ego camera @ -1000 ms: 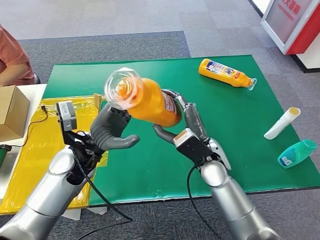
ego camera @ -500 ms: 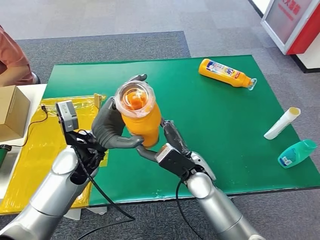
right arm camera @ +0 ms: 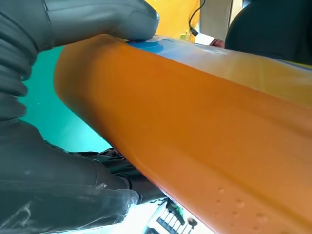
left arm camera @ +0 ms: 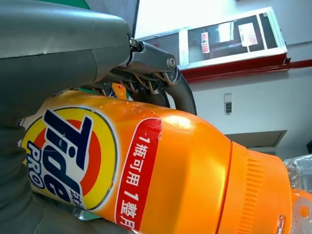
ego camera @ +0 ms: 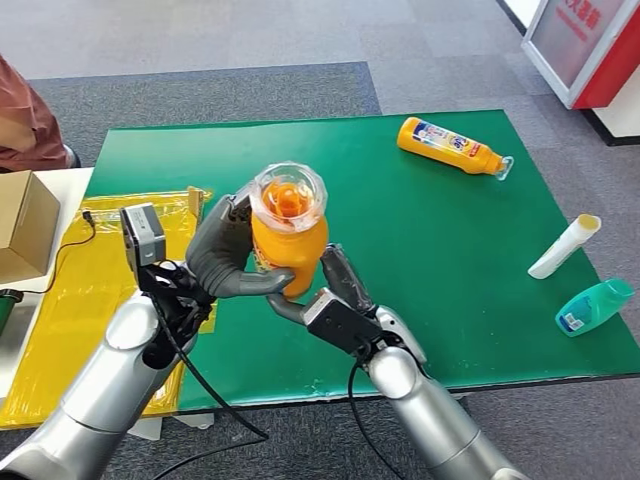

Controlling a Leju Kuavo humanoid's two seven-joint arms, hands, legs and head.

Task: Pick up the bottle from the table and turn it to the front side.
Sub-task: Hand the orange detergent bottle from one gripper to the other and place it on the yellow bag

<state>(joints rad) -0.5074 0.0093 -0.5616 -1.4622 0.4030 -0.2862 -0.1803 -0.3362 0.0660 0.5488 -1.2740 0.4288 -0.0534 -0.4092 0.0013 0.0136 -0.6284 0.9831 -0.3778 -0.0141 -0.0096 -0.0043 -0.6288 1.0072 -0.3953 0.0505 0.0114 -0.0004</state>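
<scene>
An orange Tide bottle (ego camera: 289,238) with a clear cap is held above the green mat (ego camera: 468,260), its cap end pointing up toward the head camera. My left hand (ego camera: 223,258) wraps around its left side. My right hand (ego camera: 332,300) grips it from below and to the right. In the left wrist view the bottle (left arm camera: 154,170) shows its Tide PRO label, with the fingers (left arm camera: 154,73) curled over it. The right wrist view has the plain orange bottle body (right arm camera: 206,141) with the thumb (right arm camera: 95,19) pressed on it.
A second orange bottle (ego camera: 451,146) lies at the mat's far side. A white tube (ego camera: 564,246) and a teal bottle (ego camera: 595,305) lie near the right edge. A yellow sheet (ego camera: 68,300), a cardboard box (ego camera: 26,225) and a person (ego camera: 26,120) are at the left.
The bottle has swung from lying tilted to standing with its cap toward the camera. My left hand has closed around it, and my right hand has moved left, under it.
</scene>
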